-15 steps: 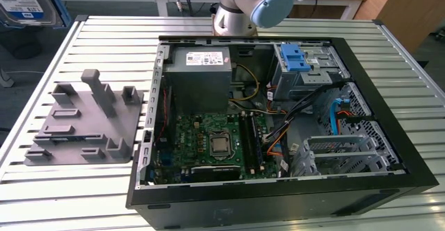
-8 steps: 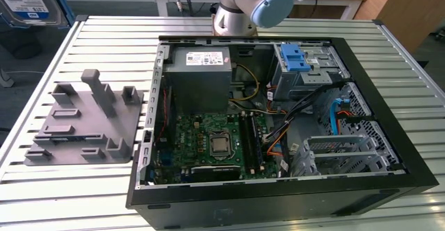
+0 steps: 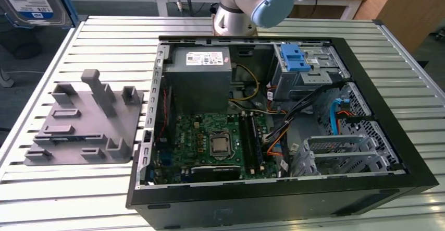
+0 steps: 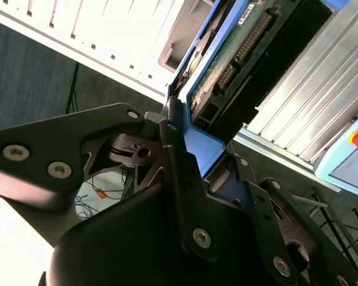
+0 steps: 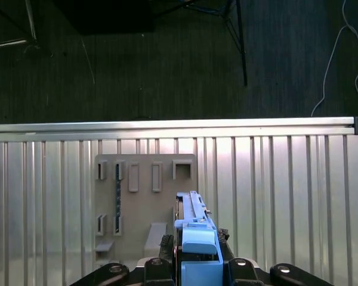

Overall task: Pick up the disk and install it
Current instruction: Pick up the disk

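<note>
The disk hangs high at the exterior view's top left, its blue-and-white label and one blue side rail showing. In the second wrist view my gripper is shut on the disk at its blue rail end, with the green circuit board side facing the camera. The first wrist view shows the disk edge-on between the fingers, held above the grey fixture plate and clear of it.
An open computer case lies on the slatted metal table, with a grey power-supply box, a blue latch on the drive cage and a metal bay. The grey fixture sits beside the case. The arm's base stands behind the case.
</note>
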Controlling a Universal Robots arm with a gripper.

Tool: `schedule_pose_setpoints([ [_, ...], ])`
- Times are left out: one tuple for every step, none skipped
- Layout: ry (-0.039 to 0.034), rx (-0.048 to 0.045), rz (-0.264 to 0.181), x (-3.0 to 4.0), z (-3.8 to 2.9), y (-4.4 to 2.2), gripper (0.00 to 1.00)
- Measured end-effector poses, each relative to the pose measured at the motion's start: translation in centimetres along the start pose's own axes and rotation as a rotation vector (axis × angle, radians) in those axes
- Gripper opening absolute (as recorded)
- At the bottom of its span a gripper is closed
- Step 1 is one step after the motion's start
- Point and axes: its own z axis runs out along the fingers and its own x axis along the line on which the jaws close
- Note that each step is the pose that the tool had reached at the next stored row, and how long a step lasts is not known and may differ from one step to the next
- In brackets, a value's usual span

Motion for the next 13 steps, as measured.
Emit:
schedule_pose_setpoints([
  [0.0,0.0001,0.0,0.0,0.0,-0.06,0.36],
  [0.0,0.0001,0.0,0.0,0.0,-0.12,0.36],
  [0.0,0.0,0.0,-0.01,0.0,-0.18,0.36],
  [0.0,0.0,0.0,-0.01,0.0,-0.25,0.36],
  [0.0,0.0001,0.0,-0.01,0.0,-0.3,0.36],
  [0.0,0.0001,0.0,-0.01,0.0,-0.36,0.36],
  [0.0,0.0001,0.0,-0.01,0.0,-0.41,0.36],
  [0.0,0.0,0.0,-0.02,-0.01,-0.47,0.36],
  [0.0,0.0001,0.0,-0.02,0.0,-0.52,0.36],
  [0.0,0.0,0.0,-0.02,-0.01,-0.57,0.36],
  [0.0,0.0001,0.0,-0.02,0.0,-0.63,0.36],
  [0.0,0.0,0.0,-0.02,-0.01,-0.7,0.36],
  [0.0,0.0,0.0,-0.02,-0.01,-0.79,0.36],
])
